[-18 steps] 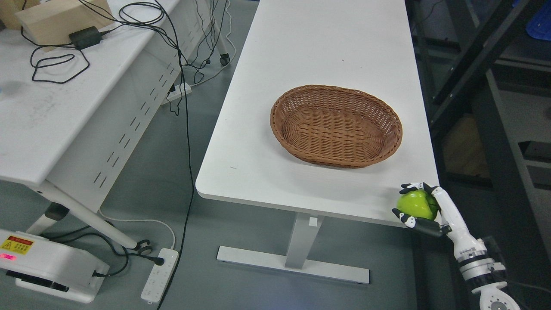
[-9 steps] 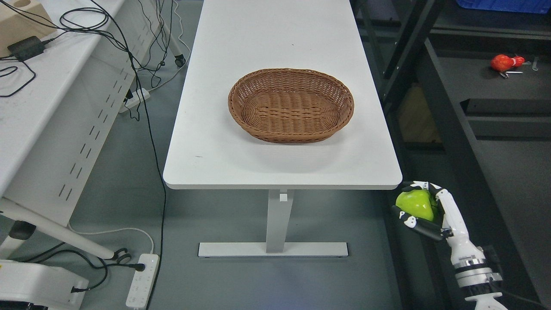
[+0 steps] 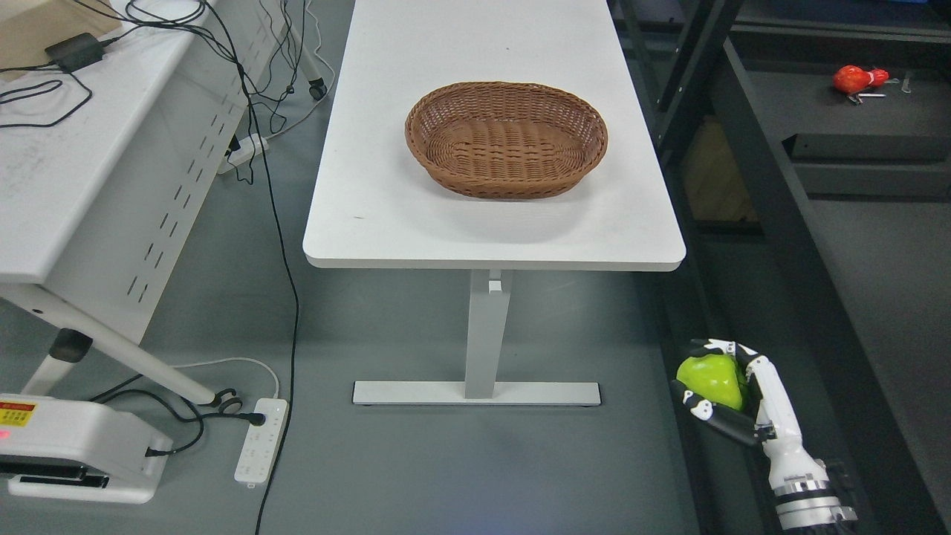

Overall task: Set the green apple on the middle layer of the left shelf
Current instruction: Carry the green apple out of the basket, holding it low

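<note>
Fingers (image 3: 715, 416) curled rnd green apple (image 3: 712, 381)

The oval brown wicker basket (image 3: 507, 139) is woven cane or rattan, rough and ribbed all over, fully matt. It sits on a long white laminate surface (image 3: 416, 215) that's smooth with a soft satin finish, on a painted metal leg (image 3: 481, 334) in the same pale tone. The round green apple (image 3: 712, 379) is smooth and waxy, with a bit of shine on top. The white and black robot right hand (image 3: 724, 386) gripping it looks like hard glossy plastic, with a brushed metal ring at the wrist. The dark shelf frame (image 3: 773, 200) is matt black metal. The grey floor (image 3: 416, 468) is smooth, faintly reflective.
</note>
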{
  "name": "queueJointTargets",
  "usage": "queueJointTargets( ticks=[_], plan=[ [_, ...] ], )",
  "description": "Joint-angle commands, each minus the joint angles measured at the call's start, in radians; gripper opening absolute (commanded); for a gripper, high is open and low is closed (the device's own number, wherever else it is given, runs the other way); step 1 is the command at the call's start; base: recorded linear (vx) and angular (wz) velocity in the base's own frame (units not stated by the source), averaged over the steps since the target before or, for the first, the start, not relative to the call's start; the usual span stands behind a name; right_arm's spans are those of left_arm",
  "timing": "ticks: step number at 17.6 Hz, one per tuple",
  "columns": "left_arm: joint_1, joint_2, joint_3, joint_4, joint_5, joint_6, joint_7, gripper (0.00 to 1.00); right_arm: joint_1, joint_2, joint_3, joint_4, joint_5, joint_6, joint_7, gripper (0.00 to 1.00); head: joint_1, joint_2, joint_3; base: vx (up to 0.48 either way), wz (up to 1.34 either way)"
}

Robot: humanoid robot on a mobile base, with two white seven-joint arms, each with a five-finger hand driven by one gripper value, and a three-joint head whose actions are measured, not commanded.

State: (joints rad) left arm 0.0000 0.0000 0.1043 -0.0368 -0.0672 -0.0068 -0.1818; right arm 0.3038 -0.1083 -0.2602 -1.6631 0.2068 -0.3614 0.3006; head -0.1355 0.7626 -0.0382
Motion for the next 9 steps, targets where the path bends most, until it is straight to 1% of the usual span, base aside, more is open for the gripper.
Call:
queueJointTargets(
  ticks=[1, 9],
  plan=[
    [-0.021, 0.017, 0.000, 0.000, 0.000, -0.001, -0.001, 1.00, 0.055, 0.047, -0.016, -0.018, -0.006, -0.013, -0.005, 0.00, 0.0000, 0.000, 0.000, -0.244, 0.18],
    [-0.021, 0.017, 0.000, 0.000, 0.001, -0.001, -0.001, 1.00, 0.077, 0.047, -0.022, -0.018, -0.006, -0.014, -0.006, 0.01, 0.0000, 0.000, 0.000, -0.229, 0.17]
  ],
)
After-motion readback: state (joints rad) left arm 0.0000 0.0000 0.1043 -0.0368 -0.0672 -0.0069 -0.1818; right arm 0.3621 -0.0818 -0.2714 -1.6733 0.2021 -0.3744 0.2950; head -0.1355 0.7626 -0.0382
